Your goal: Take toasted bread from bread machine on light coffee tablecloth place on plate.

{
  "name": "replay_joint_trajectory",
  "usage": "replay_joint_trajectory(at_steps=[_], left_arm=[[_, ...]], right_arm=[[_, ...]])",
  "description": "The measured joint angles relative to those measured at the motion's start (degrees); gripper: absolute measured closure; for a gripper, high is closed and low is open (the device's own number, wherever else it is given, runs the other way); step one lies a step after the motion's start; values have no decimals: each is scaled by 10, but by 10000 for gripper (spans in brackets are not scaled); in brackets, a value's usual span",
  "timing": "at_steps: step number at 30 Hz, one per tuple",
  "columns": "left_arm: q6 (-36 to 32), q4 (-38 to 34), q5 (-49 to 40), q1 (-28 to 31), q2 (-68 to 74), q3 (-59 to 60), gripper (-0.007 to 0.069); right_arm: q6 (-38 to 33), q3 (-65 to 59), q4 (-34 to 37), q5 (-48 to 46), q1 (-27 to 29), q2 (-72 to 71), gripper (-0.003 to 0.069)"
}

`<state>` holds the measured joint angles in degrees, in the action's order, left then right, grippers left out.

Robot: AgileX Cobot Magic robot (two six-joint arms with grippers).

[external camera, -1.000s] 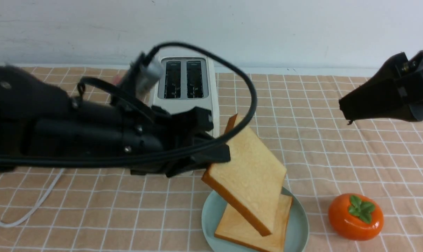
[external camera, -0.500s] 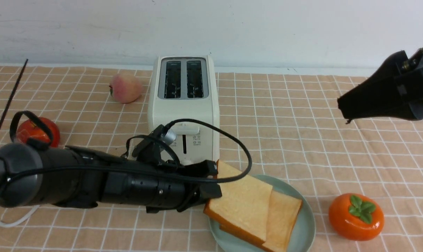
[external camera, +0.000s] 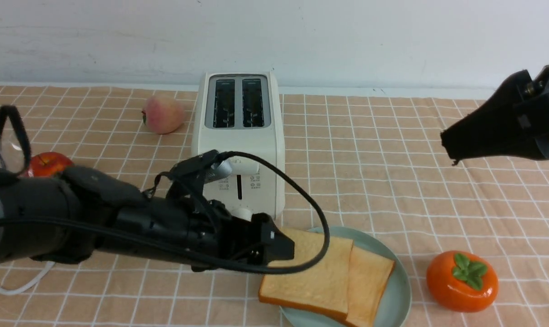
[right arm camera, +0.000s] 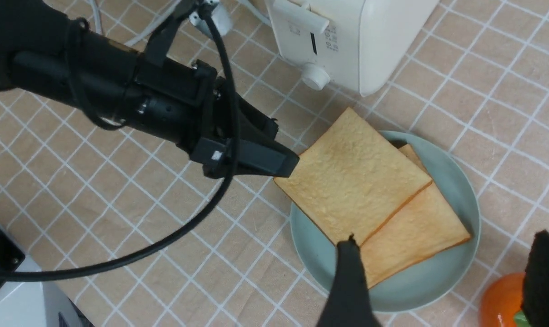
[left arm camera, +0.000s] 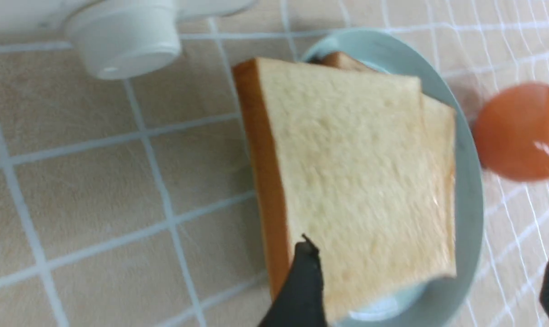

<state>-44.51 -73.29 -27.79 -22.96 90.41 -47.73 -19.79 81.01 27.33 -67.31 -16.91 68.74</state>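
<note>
Two slices of toasted bread lie on the pale teal plate (external camera: 399, 297). The upper slice (external camera: 311, 272) lies flat over the lower slice (external camera: 372, 279), and its left edge overhangs the plate's rim. My left gripper (external camera: 283, 249) is open at that slice's near left corner; in the left wrist view its fingers stand wide apart (left arm camera: 429, 281) over the slice (left arm camera: 356, 159). The cream-white bread machine (external camera: 238, 136) stands behind with both slots empty. My right gripper (external camera: 451, 145) hangs open and empty in the air at the far right, over the light coffee tablecloth (external camera: 392, 159).
An orange persimmon (external camera: 461, 281) sits right of the plate. A peach (external camera: 163, 113) lies left of the toaster, and a red fruit (external camera: 45, 164) sits behind my left arm. The white cord (external camera: 11, 284) trails at the front left. A white wall bounds the back.
My left gripper lowered the tilted slice onto the plate over the first slice and let go; the slice now lies flat. The right arm has barely moved.
</note>
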Motion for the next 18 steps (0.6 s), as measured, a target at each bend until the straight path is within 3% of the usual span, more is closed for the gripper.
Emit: replay_joint_trajectory(at_steps=[3, 4, 5, 6, 7, 10, 13, 14, 15, 16, 18], left_arm=[[176, 196, -75, 47, -38, -35, -22], [198, 208, -81, 50, -40, -38, -17], [289, 307, -131, 71, -54, -67, 4], [300, 320, -138, 76, -55, -74, 13], [372, 417, -192, 86, -69, -100, 44], [499, 552, -271, 87, -112, -140, 141], [539, 590, -296, 75, -163, -150, 263], [540, 590, -296, 74, -163, -150, 273], [541, 590, -303, 61, -190, -151, 362], [541, 588, -304, 54, -197, -151, 385], [534, 576, -312, 28, -235, -151, 536]], right_arm=[[22, 0, -39, 3, 0, 0, 237], [22, 0, -44, 3, 0, 0, 241], [59, 0, -83, 7, 0, 0, 284], [63, 0, -94, 9, 0, 0, 298], [100, 0, -128, 16, 0, 0, 351], [159, -3, -181, 40, 0, 0, 504], [198, -14, -196, 71, 0, 0, 646], [201, -17, -197, 76, 0, 0, 652], [215, -28, -198, 93, 0, -2, 674], [221, -35, -199, 100, 0, -3, 676], [254, -71, -207, 120, 0, -18, 678]])
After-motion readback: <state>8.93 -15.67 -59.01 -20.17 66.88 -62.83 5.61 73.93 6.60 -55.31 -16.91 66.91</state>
